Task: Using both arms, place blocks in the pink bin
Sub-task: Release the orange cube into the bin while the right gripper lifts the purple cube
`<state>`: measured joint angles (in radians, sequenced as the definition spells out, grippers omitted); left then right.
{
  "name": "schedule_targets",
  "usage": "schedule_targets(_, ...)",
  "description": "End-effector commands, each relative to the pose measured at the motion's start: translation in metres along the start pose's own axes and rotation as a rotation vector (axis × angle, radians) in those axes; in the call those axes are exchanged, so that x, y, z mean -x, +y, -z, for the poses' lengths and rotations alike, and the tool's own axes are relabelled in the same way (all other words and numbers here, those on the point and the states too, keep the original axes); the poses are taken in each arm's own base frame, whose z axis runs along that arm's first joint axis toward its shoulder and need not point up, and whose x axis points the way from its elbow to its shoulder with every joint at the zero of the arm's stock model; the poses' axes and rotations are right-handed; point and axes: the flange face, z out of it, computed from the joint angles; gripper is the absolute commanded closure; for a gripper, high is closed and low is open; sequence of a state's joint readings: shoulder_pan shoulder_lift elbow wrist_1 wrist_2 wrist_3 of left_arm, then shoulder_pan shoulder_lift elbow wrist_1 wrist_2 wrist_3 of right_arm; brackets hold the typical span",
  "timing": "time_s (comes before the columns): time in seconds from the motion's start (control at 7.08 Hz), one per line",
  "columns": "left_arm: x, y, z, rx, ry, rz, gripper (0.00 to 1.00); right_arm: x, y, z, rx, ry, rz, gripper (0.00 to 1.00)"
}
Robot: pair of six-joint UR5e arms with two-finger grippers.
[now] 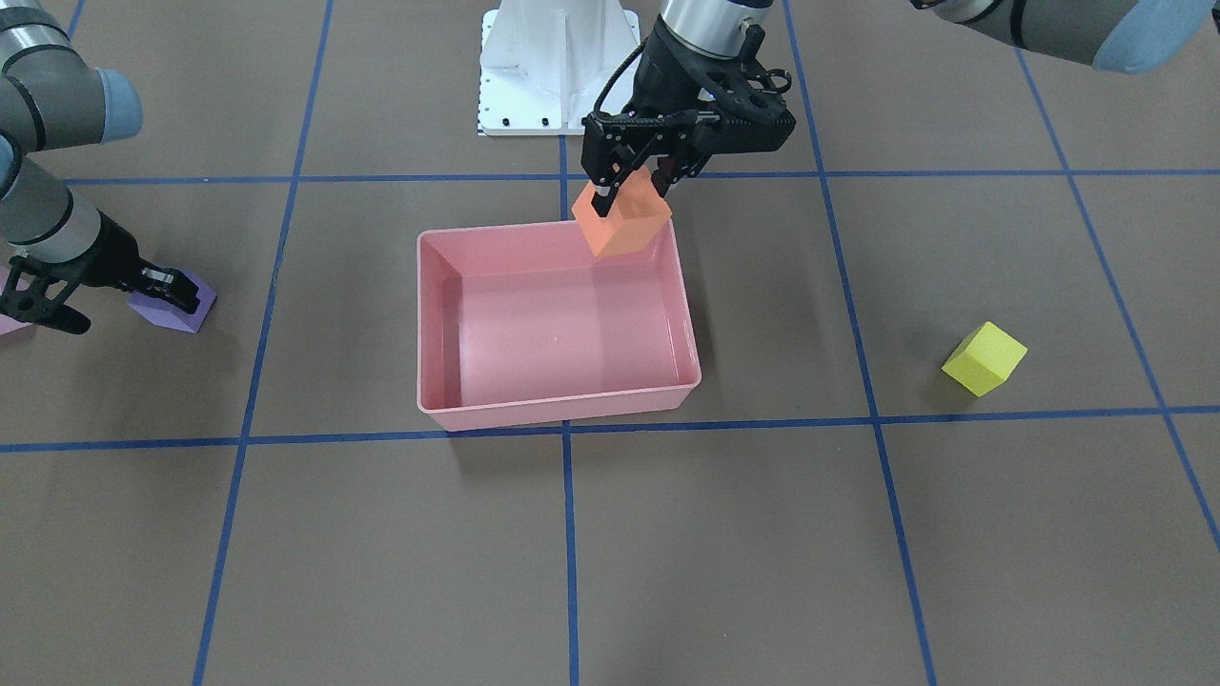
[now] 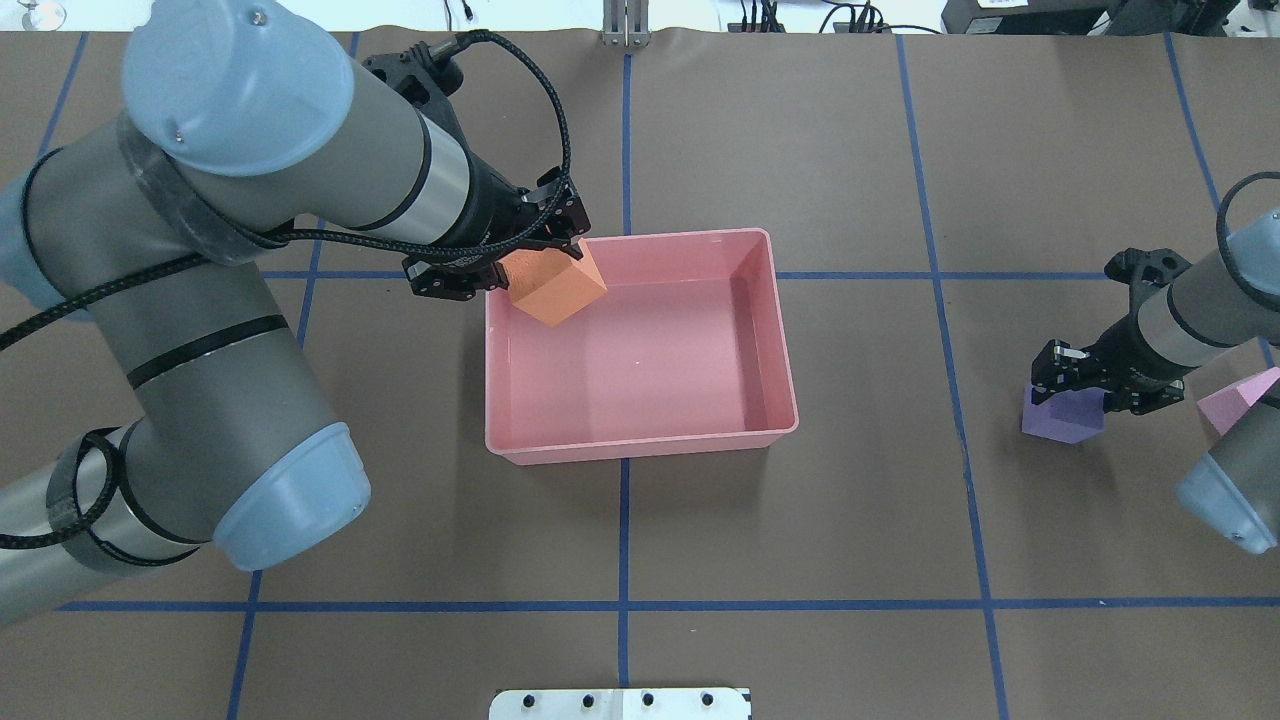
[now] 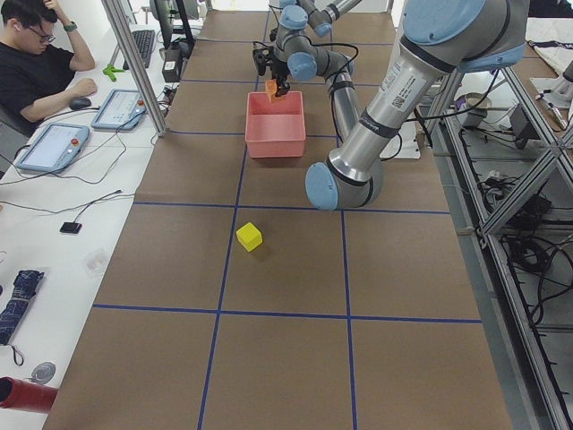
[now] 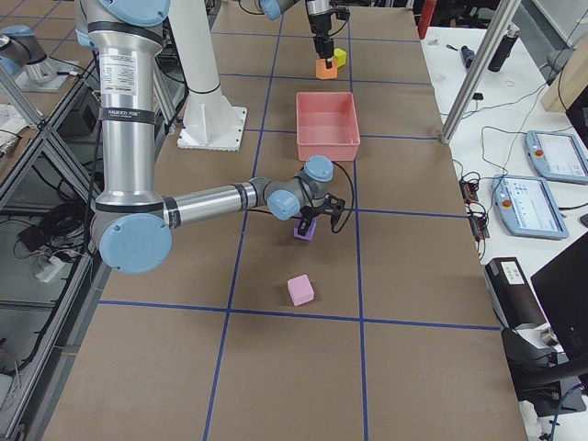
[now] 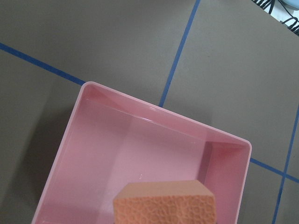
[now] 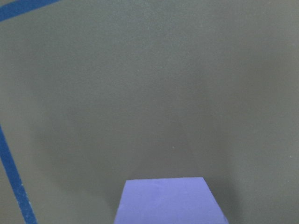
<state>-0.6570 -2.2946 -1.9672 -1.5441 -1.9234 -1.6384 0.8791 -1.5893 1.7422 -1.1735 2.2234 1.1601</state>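
My left gripper is shut on the orange block and holds it tilted just above a rear corner of the pink bin. In the overhead view that gripper holds the orange block over the bin, which holds no blocks. My right gripper is down over the purple block, which rests on the table, with its fingers against it. The pale pink block lies just beside it. The yellow block lies alone on the table on my left side.
The white pedestal stands behind the bin. Blue tape lines cross the brown table. A seated operator with tablets is at a side bench past the table's far edge.
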Motion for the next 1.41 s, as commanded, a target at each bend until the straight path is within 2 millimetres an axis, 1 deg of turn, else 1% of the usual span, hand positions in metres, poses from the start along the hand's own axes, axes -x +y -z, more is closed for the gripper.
schedule_targets(0.0,-0.026,0.024,-0.017,-0.009,0.008,0.044,1.00,0.000,-0.011,0.035,-0.035,-0.052,-0.007,1.00)
schedule_targets(0.14,-0.042,0.048,-0.040,-0.033,-0.001,0.065,1.00,-0.012,-0.024,0.056,-0.038,-0.087,-0.039,1.00)
schedule_targets(0.28,-0.047,0.059,-0.064,-0.055,0.013,0.052,1.00,-0.019,-0.041,0.086,-0.057,-0.142,-0.050,1.00)
schedule_targets(0.42,-0.047,0.054,-0.091,-0.073,0.020,0.050,0.96,-0.030,-0.055,0.118,-0.071,-0.207,-0.067,1.00)
schedule_targets(0.56,-0.043,0.047,-0.122,-0.074,0.005,0.050,0.61,-0.038,-0.066,0.150,-0.074,-0.276,-0.080,1.00)
schedule_targets(0.71,-0.035,0.055,-0.148,-0.065,-0.038,0.044,0.02,-0.045,-0.072,0.175,-0.080,-0.321,-0.092,1.00)
schedule_targets(0.85,-0.034,0.069,-0.159,-0.094,-0.044,0.029,0.00,-0.043,-0.080,0.194,-0.091,-0.353,-0.091,1.00)
schedule_targets(0.99,-0.035,0.071,-0.154,-0.094,-0.036,0.025,0.00,-0.035,-0.082,0.207,-0.090,-0.378,-0.075,1.00)
schedule_targets(1.13,-0.038,0.072,-0.143,-0.091,-0.020,0.023,0.00,-0.018,-0.085,0.221,-0.085,-0.405,-0.047,1.00)
schedule_targets(1.27,-0.041,0.066,-0.107,-0.104,-0.018,0.014,0.00,0.010,-0.088,0.239,-0.079,-0.438,-0.018,1.00)
